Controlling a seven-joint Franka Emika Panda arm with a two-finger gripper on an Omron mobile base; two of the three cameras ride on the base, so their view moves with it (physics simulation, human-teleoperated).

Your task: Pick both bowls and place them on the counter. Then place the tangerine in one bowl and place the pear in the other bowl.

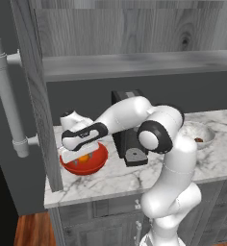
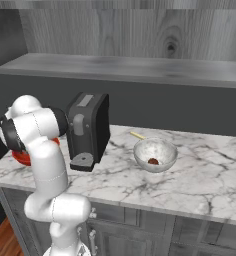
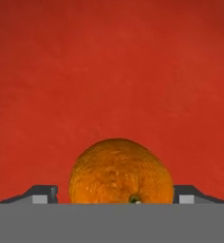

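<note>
The glossy red bowl stands on the white marble counter at the left end. The tangerine lies inside it on the red floor. My gripper reaches down into this bowl; its fingertips stand either side of the tangerine, slightly clear of it, open. The marbled bowl sits on the counter to the right, with the brown pear in it.
A dark coffee machine stands between the two bowls, close behind my arm. A grey shelf board runs above the counter. A dark cabinet side wall rises just left of the red bowl. A thin yellow stick lies behind the marbled bowl.
</note>
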